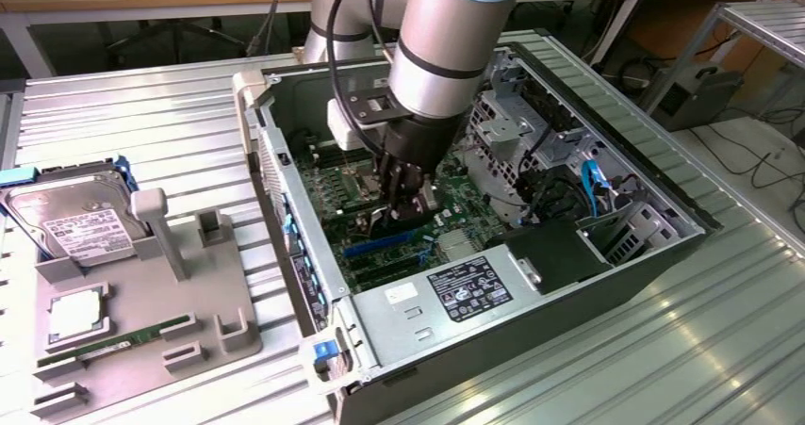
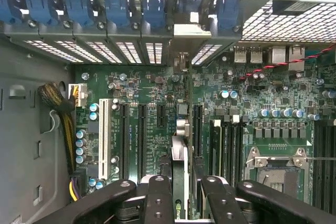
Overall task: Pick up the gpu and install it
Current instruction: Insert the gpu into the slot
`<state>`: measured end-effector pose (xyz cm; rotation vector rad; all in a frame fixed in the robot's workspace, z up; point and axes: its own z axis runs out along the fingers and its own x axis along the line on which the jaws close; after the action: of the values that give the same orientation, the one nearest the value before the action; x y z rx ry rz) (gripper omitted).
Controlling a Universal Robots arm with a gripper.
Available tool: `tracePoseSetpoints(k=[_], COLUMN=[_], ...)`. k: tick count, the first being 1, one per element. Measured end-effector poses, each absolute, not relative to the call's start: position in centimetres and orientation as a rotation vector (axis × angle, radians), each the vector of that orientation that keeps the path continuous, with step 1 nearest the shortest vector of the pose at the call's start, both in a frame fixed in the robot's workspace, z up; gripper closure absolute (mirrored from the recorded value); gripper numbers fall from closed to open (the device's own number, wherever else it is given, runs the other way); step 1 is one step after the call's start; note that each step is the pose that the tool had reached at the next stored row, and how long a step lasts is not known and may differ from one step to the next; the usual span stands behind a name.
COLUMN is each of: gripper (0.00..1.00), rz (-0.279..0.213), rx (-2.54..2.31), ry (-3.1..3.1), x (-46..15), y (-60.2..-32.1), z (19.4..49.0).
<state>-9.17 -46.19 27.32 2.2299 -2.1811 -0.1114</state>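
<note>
The gpu (image 2: pixel 180 156) is a slim black card seen edge-on, standing upright over the green motherboard (image 2: pixel 273 103). It lies along an expansion slot, with its silvery bracket (image 2: pixel 187 29) up against the rear slot wall among the blue clips. My gripper (image 2: pixel 184 184) is shut on the card, one black finger (image 2: pixel 158 192) on each flat face. From the exterior view, the gripper (image 1: pixel 402 210) reaches down into the open computer case (image 1: pixel 654 255), and the gpu (image 1: pixel 381 221) shows as a dark piece at its tips, low over the board.
A grey parts tray (image 1: pixel 139 350) at the exterior view's left holds a hard drive (image 1: pixel 75 222), a RAM stick (image 1: pixel 107 342) and a processor (image 1: pixel 78 314). Inside the case, the power supply (image 1: pixel 472 288), drive cage (image 1: pixel 503 128) and cables sit clear of the gripper.
</note>
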Motion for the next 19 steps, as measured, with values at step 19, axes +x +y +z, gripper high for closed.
tracePoseSetpoints(k=[19], gripper=[0.74], rz=[-0.100], rx=[2.226], ry=[-2.178], x=[-9.62], y=[-46.22], z=[26.80])
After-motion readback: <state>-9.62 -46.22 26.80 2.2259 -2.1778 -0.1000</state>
